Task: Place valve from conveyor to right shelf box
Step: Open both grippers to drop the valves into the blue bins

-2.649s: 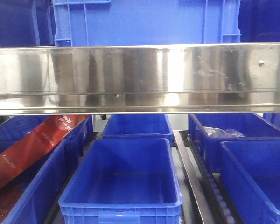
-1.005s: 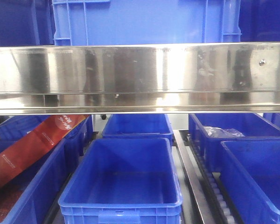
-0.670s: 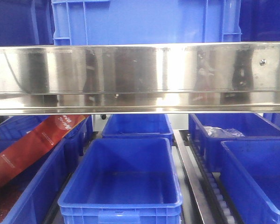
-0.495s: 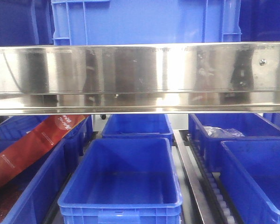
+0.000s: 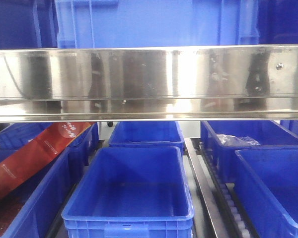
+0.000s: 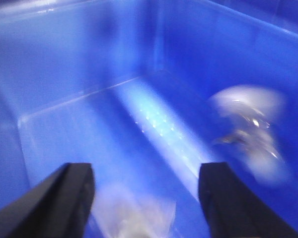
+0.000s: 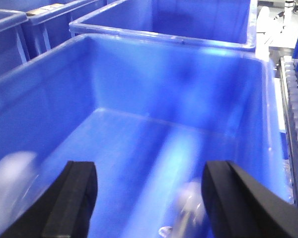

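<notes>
Valve [image 6: 248, 129], apparently glinting metal bagged in crinkled clear film, lying blurred on the floor of the smooth blue plastic box [image 6: 89, 59]. Left end effector [image 6: 145, 173] and right end effector [image 7: 150, 168] both spread wide, empty. Looks like drop-off done; next calls for lifting out, clear of the walls.

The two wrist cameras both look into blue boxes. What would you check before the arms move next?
1. Left gripper open, nothing between its fingers: ok.
2. Right gripper open, nothing held: ok.
3. Valve located: cannot tell; the left box holds blurred clear bags with something shiny inside.
4. Right box contents: cannot tell, only blurred pale shapes.
5. Conveyor in view: ok, the front and right wrist cameras show it.
6. Grippers clear of the box walls: ok in both wrist views.
</notes>
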Available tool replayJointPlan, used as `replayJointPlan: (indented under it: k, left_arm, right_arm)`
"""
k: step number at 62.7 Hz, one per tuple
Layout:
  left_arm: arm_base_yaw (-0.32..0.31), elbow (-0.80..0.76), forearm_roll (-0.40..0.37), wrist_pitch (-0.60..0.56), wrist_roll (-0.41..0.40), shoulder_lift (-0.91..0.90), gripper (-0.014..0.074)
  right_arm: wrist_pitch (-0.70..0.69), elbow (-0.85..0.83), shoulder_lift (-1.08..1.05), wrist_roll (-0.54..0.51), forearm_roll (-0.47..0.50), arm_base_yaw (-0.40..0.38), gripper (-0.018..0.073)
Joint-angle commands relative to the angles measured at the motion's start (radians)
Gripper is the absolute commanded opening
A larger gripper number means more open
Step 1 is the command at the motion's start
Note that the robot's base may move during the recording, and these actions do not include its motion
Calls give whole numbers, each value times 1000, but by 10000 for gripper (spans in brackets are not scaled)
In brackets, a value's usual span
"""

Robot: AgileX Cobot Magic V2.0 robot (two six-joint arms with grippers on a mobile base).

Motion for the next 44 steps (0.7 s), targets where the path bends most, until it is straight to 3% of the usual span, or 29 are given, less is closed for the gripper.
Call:
replayJointPlan:
  k: [1, 9, 16, 27, 29, 37, 44]
  left_arm:
    - [-5, -9, -10, -18, 0, -13, 370]
    - [-5, -15, -10, -11, 0, -28, 365]
    - [-5, -15, -6, -16, 0, -35, 288]
    - [4, -15, 0, -41, 0, -37, -53]
    - [7, -15, 0, -40, 0, -41, -115]
    - [24, -15, -3, -23, -33, -68, -111]
    - [55, -5, -15, 78, -78, -114, -111]
  right_arm:
    - [-14, -8, -13, -3, -2, 1, 340]
    - [-2, -9, -24, -3, -2, 1, 291]
    - [-6, -9, -29, -3, -2, 1, 132]
    - [-10, -9, -36, -3, -2, -1, -171]
    - [-4, -9, -40, -3, -2, -1, -168]
    - [8, -9, -65, -3, -2, -1, -168]
    - [12, -3, -113, 6, -2, -5, -168]
